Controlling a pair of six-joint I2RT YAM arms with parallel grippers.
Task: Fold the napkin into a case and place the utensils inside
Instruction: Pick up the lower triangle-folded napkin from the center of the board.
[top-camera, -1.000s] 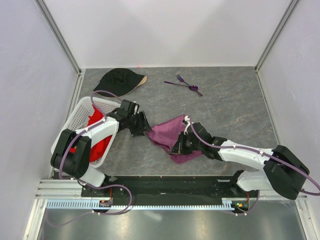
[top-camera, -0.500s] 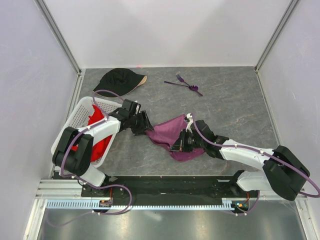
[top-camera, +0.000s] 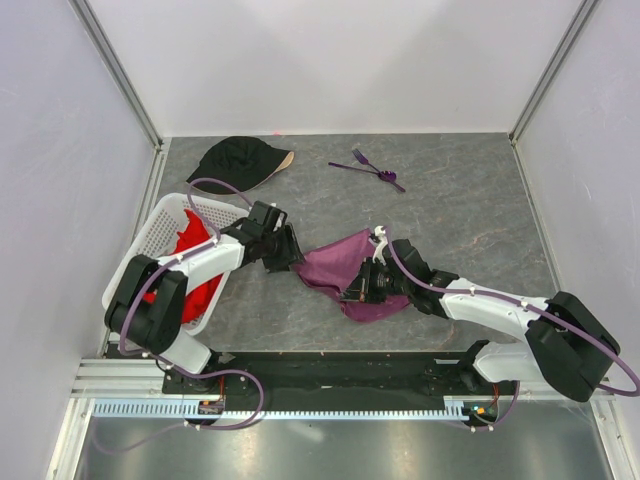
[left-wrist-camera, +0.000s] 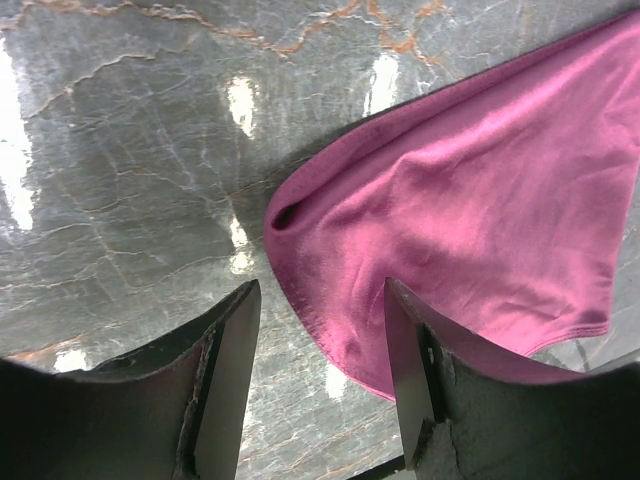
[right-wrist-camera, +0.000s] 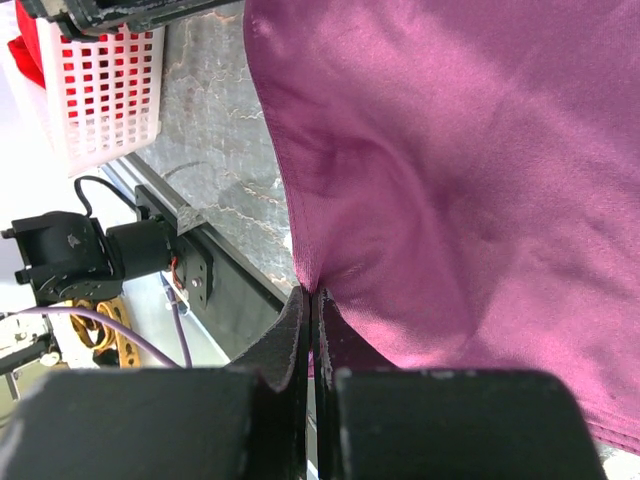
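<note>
Item: napkin, crumpled at frame centre, not yet a case; right gripper clamped shut on its near edge, left gripper wide open, empty, edged closer to its left corner, likely readying the fold; utensils untouched, upper centre.

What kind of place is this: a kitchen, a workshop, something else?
Probably a robot lab test booth: plain white walls box in a grey tabletop, the left arm and right arm are bolted to a rail at its edge, and a cap and basket lie about.
</note>
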